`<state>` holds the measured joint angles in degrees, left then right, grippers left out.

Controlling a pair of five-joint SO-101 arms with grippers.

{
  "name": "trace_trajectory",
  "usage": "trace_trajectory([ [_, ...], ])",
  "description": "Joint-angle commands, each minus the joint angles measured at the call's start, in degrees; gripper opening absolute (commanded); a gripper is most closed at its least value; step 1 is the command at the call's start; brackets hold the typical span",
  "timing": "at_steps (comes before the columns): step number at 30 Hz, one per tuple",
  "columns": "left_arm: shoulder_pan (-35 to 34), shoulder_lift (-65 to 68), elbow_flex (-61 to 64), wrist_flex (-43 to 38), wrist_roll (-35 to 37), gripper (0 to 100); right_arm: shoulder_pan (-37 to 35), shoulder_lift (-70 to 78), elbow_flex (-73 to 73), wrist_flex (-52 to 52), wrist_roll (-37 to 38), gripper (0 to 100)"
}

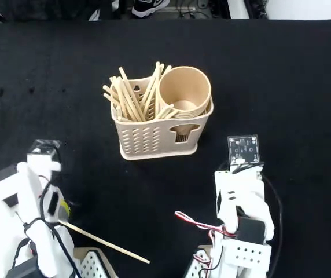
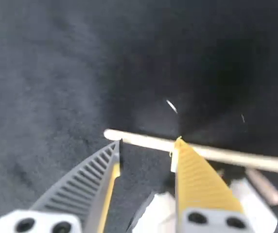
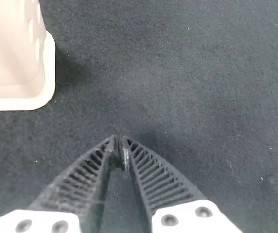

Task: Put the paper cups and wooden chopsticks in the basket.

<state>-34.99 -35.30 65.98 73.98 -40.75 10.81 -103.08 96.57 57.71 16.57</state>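
left gripper (image 2: pixel 147 144) jaws apart, tips right at the loose chopstick (image 2: pixel 226 155) on the table by its base. It lies across both tips, so closing may just roll it away. right gripper (image 3: pixel 118 146) pinched closed, empty. basket (image 1: pixel 154 142) farther out, already packed, so insertion could snag.

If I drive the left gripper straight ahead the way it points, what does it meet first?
The wooden chopstick, lying crosswise right at the tips of the open left gripper. Beyond it is the black table. Whether the tips already touch it is unclear.
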Motion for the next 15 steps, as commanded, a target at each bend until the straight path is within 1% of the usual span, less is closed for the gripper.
trace_trajectory([
  [1, -0.4, -0.5, 0.2, 2.3, -9.3, 18, -0.7, -4.1, 0.0, -0.4, 0.4, 1.5],
  [3, -0.4, -0.5, 0.1, 2.4, -11.4, 18, -0.7, -4.1, 0.0, -0.4, 0.4, 1.5],
  [6, 0.1, -0.4, 0.1, 1.8, -11.5, 18, -0.7, -4.1, 0.0, -0.4, 0.4, 1.5],
  [9, 2.2, 0.0, 1.6, -1.1, -11.0, 18, -0.7, -4.1, 0.0, -0.4, 0.4, 1.5],
  [11, 4.5, -0.2, 2.9, -3.7, -8.4, 18, -0.7, -4.1, 0.0, -0.4, 0.4, 1.5],
  [15, 10.2, 0.1, 3.7, -9.3, 1.6, 18, -0.7, -4.1, 0.0, -0.4, 0.4, 1.5],
])
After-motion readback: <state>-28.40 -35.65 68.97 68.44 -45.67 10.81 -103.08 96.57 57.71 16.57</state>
